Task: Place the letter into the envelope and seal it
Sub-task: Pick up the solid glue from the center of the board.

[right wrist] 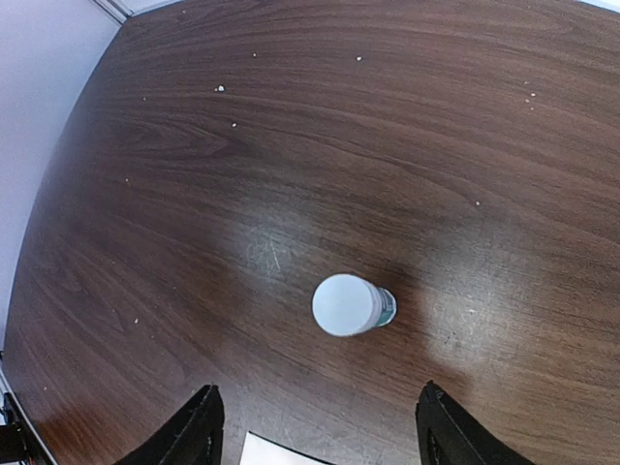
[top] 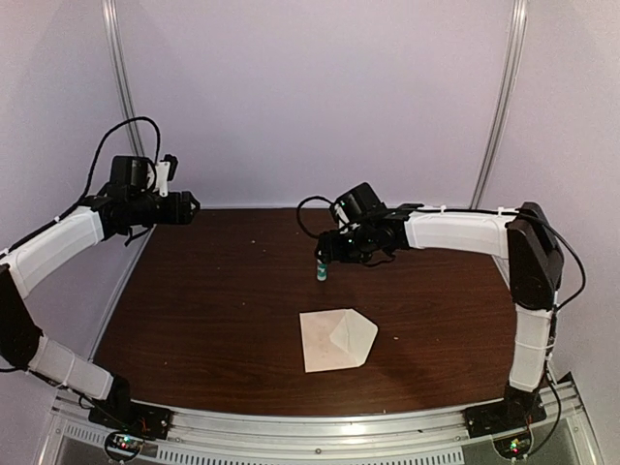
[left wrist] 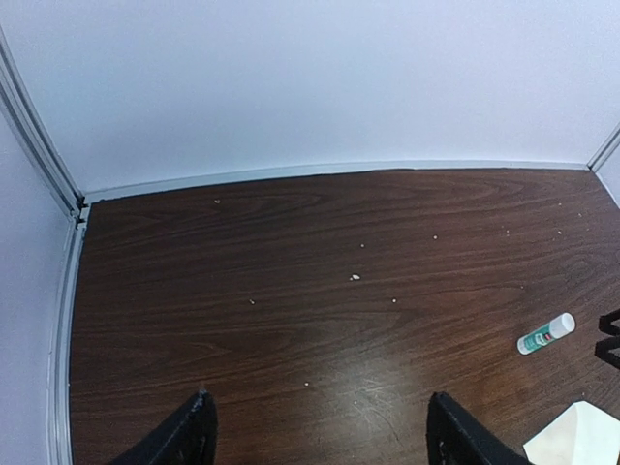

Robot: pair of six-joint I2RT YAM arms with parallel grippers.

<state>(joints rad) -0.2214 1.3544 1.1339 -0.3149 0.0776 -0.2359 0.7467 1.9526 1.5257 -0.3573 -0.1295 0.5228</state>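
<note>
Right gripper (top: 323,260): hangs over mid-table, jaws spread wide and gripping nothing; its wrist view looks straight down between both fingers onto the glue stick.
Glue stick (right wrist: 349,304): stands upright on the table just under that gripper, white cap up, touched by neither finger; it looks parked there on its base so it is easy to pick up from above.
Left gripper (left wrist: 320,426): raised at the far left edge, well apart from the work, jaws spread and empty, likely held back to leave room.
Envelope (top: 337,339): lies flat on the table, nearer the arm bases than the glue stick, its pointed flap folded over to the right.
Letter: not visible; whether it sits inside cannot be told.
Stage: judging by the glue, sealing is in hand.
</note>
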